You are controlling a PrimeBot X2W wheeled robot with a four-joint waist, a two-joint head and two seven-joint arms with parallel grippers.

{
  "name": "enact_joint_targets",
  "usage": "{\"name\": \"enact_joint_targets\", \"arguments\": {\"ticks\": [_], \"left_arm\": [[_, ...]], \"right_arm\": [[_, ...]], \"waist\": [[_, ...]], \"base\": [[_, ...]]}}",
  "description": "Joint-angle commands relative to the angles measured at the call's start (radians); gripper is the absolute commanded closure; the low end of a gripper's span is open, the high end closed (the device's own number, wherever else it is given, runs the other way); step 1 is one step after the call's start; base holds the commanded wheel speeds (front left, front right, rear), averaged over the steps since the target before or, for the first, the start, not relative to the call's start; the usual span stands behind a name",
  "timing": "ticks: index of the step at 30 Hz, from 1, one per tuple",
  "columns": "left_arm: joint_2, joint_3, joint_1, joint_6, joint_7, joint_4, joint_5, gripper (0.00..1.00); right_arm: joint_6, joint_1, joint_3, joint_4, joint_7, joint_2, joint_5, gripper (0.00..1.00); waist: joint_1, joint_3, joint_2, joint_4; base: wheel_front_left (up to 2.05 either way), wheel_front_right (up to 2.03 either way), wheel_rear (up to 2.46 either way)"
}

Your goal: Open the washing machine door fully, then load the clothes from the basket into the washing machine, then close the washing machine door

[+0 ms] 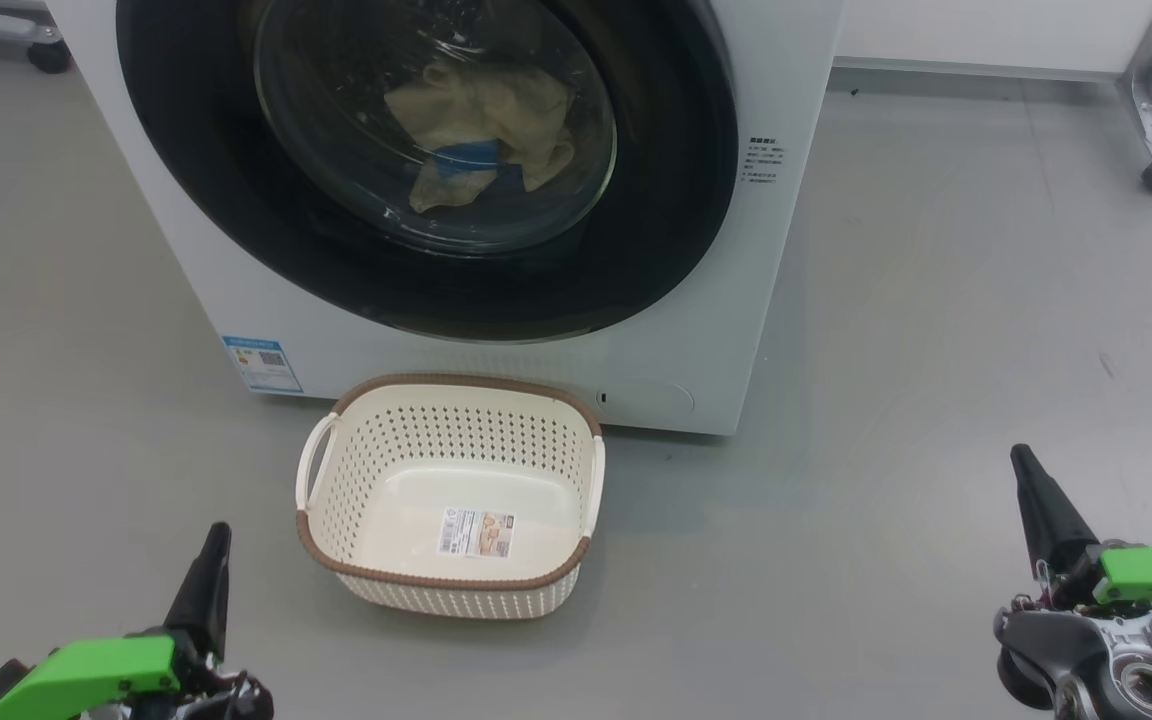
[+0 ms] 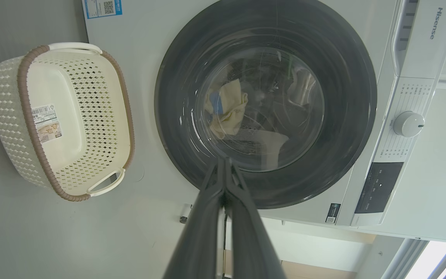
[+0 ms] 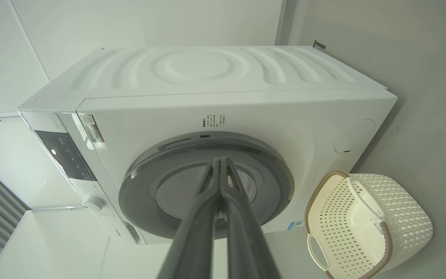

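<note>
Yellow clothes [image 1: 486,110] behind glass door [image 1: 336,180]

White front-load washer [image 1: 536,370], door [image 1: 676,200] shut flat against its front. Door has a wide glossy black rim and a clear bulging glass centre. Clothes [image 1: 496,110] are inside behind the glass, a crumpled pale yellow heap with a blue bit. Basket [image 1: 456,381] is cream and perforated with a brown rim and white side handles. It sits upright just in front of the washer, bare bottom showing a label sticker.
</note>
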Motion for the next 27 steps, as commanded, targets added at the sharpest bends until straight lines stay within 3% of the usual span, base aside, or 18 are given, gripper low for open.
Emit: {"name": "enact_joint_targets", "arguments": {"ticks": [1, 27], "left_arm": [[0.008, 0.037, -0.026, -0.001, 0.007, -0.037, -0.005, 1.0], [0.008, 0.037, -0.026, -0.001, 0.008, -0.037, -0.005, 1.0]], "right_arm": [[-0.002, -0.039, 0.015, -0.038, 0.005, -0.005, 0.0, 1.0], [-0.002, -0.039, 0.014, -0.038, 0.006, -0.004, -0.001, 1.0]], "waist": [[0.0, 0.0, 0.0, 0.0], [0.0, 0.0, 0.0, 0.0]], "base": [[0.0, 0.0, 0.0], [0.0, 0.0, 0.0]]}}
